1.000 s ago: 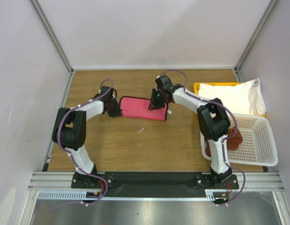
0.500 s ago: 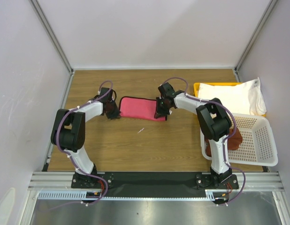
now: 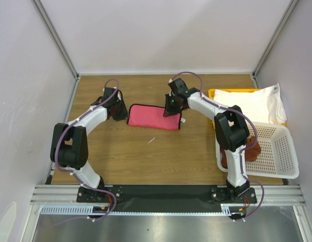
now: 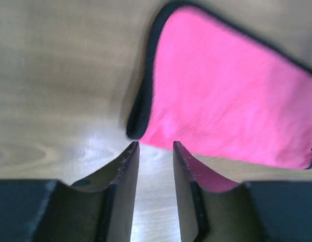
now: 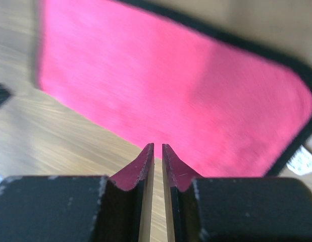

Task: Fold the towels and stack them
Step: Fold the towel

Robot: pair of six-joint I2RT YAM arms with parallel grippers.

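Top external: pink towel [image 3: 153, 117] flat on worktop [image 3: 146, 156]; left claw [image 4: 155, 147] released at its left end, right claw [image 5: 157, 147] clenched empty opposite.

Bench [image 3: 146, 161]: rectangular brown wood-grain top, evenly lit.
Pale grey wall panels: plain, along the bench's far edge [image 3: 166, 35], left edge [image 3: 24, 101] and right edge [image 3: 297, 65].
Silver aluminium posts [image 3: 55, 38]: slanting up from both far corners.
Slotted aluminium rail [image 3: 166, 190]: along the near edge.
Brushed steel sheet [image 3: 161, 227]: beyond the rail.
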